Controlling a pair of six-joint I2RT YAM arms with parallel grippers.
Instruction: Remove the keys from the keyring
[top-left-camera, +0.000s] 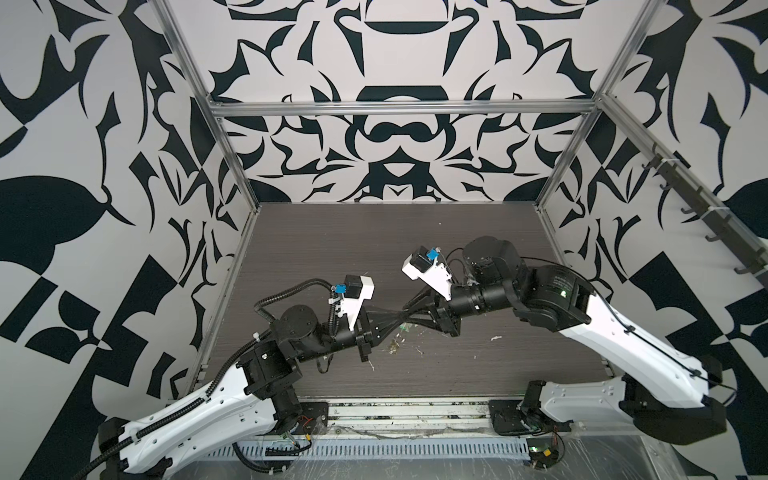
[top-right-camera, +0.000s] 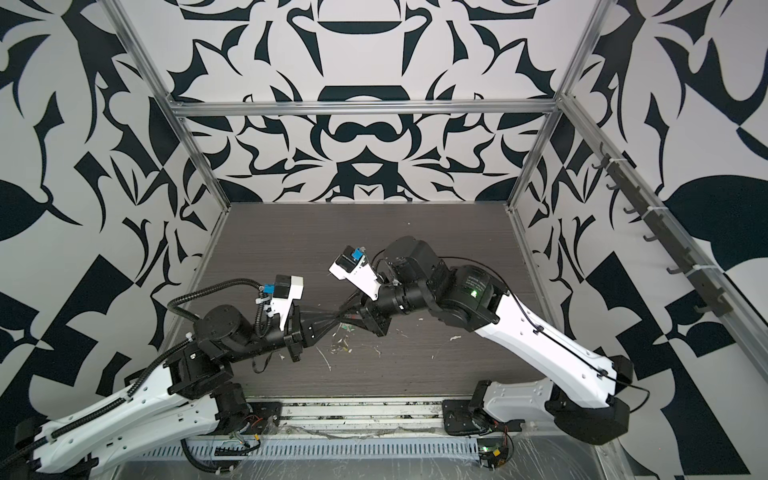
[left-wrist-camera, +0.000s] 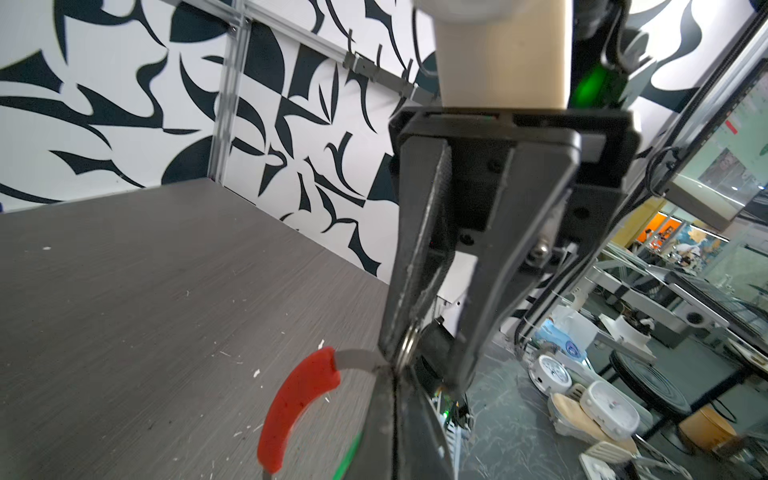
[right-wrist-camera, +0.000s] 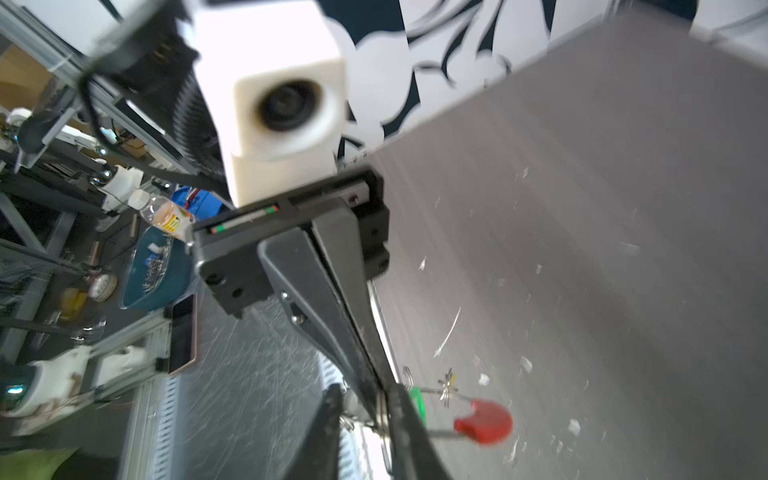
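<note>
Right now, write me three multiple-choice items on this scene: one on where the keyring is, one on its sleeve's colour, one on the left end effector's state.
1. Where is the keyring? A) flat on the table B) where the left end effector meets the right end effector C) on a wall hook
2. Its sleeve is: A) red B) blue C) black
3. The left end effector is: A) wide open B) out of view C) shut
Answers: 1 B, it runs into the meeting tips; 2 A, both wrist views show red; 3 C, its fingers press together.
</note>
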